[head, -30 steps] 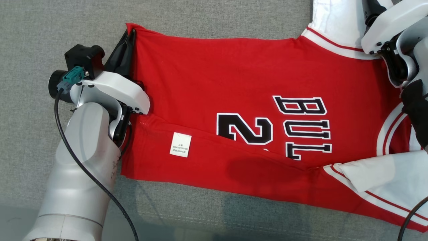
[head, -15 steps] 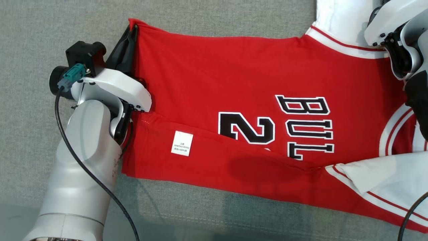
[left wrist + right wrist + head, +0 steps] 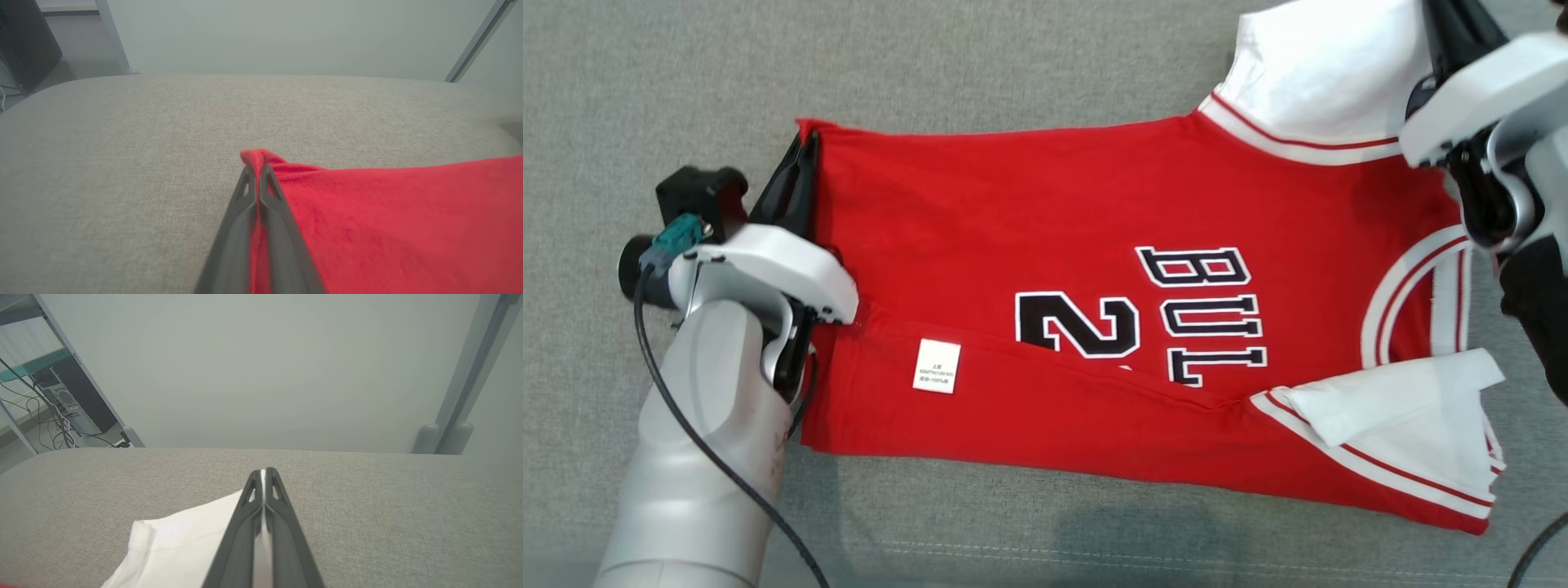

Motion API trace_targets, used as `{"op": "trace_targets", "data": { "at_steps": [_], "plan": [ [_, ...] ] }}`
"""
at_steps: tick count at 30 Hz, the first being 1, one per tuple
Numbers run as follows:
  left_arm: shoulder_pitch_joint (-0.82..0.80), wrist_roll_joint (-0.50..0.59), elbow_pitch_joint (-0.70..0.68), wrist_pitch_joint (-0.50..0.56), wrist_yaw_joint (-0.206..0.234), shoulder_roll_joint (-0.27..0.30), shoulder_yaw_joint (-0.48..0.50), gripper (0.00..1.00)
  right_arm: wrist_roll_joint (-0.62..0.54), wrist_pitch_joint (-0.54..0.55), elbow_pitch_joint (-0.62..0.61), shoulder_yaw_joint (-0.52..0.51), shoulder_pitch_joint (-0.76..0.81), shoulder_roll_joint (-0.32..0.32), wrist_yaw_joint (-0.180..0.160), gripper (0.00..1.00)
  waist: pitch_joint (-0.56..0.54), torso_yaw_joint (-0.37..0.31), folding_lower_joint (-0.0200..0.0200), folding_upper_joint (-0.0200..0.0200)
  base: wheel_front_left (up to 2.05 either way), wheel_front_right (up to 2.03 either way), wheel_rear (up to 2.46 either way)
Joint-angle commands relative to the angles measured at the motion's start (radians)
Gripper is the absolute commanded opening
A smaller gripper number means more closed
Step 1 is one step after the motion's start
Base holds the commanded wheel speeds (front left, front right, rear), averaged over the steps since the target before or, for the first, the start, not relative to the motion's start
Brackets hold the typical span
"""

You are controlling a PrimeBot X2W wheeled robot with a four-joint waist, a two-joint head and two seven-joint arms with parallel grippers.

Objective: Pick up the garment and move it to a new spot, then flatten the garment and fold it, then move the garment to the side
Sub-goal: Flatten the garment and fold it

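Two far corners of the garment (image 3: 1013, 212), laid lengthwise left to right on the grey cushion (image 3: 1013, 73), are clamped: the red hem (image 3: 261, 157) by the left gripper (image 3: 254, 173), the white sleeve (image 3: 184, 535) by the right gripper (image 3: 263, 475).

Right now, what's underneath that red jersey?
The grey upholstered surface shows all around the red jersey, so it lies on that. Its folded-over flap covers part of the lettering; anything else beneath is hidden.

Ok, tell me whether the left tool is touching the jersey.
Touching. The left wrist view shows the left tool pinching a red corner of the jersey.
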Motion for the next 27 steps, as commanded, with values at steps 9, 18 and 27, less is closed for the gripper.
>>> {"op": "trace_targets", "data": {
  "at_steps": [9,18,27],
  "plan": [
    [0.13,-0.002,-0.027,-0.005,-0.006,0.052,0.058,0.0,0.115,-0.014,-0.166,0.043,0.186,-0.07,0.003,0.0,-0.119,-0.041,0.0,0.0,0.0,0.0,0.0],
    [0.229,-0.017,-0.005,-0.005,-0.007,0.052,0.059,0.0,0.224,-0.014,-0.289,0.136,0.389,-0.132,0.003,0.0,-0.212,-0.062,0.0,0.0,0.0,0.0,0.0],
    [0.311,-0.04,0.027,-0.005,-0.007,0.056,0.043,0.0,0.316,-0.014,-0.361,0.18,0.535,-0.181,0.003,0.0,-0.269,-0.091,0.0,0.0,0.0,0.0,0.0]
  ]
}}
